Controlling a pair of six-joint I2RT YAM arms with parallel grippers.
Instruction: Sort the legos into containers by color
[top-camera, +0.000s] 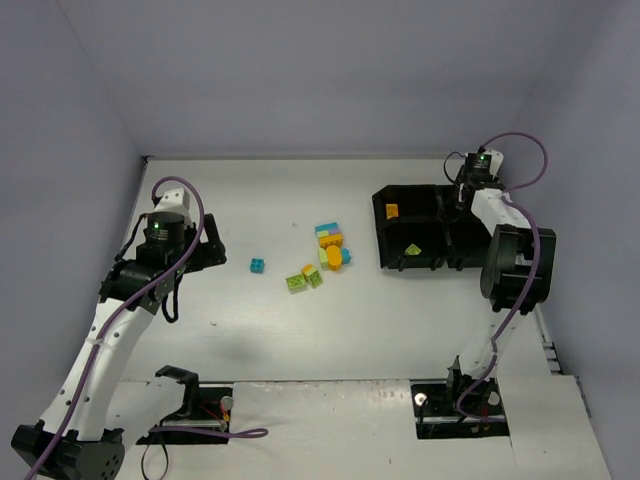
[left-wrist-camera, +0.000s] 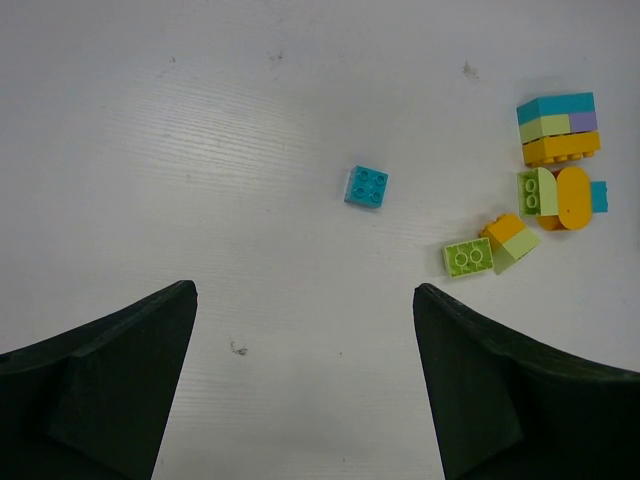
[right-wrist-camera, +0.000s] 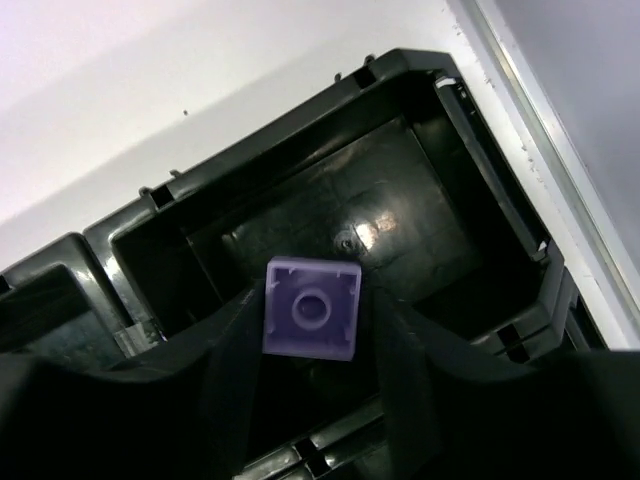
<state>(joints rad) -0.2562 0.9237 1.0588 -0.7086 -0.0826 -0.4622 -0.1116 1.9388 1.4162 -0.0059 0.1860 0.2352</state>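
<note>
Spread wide, the left gripper (left-wrist-camera: 305, 295) hangs above the white table (left-wrist-camera: 200, 120), short of a lone cyan brick (left-wrist-camera: 367, 186). Right of that lie the other loose legos (left-wrist-camera: 545, 190), clustered close together. Further right, over the black tray's (right-wrist-camera: 400, 110) far right compartment, the right gripper (right-wrist-camera: 312, 335) pinches a purple brick (right-wrist-camera: 311, 300).

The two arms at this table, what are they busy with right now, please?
The right arm holds a purple brick in its jaws above a compartment of the black tray. Another compartment already has an orange brick, and one a yellow-green brick. The left arm hangs over the table with its jaws wide open and empty, facing a lone cyan brick. A cluster of mixed bricks lies unsorted beyond it.
</note>
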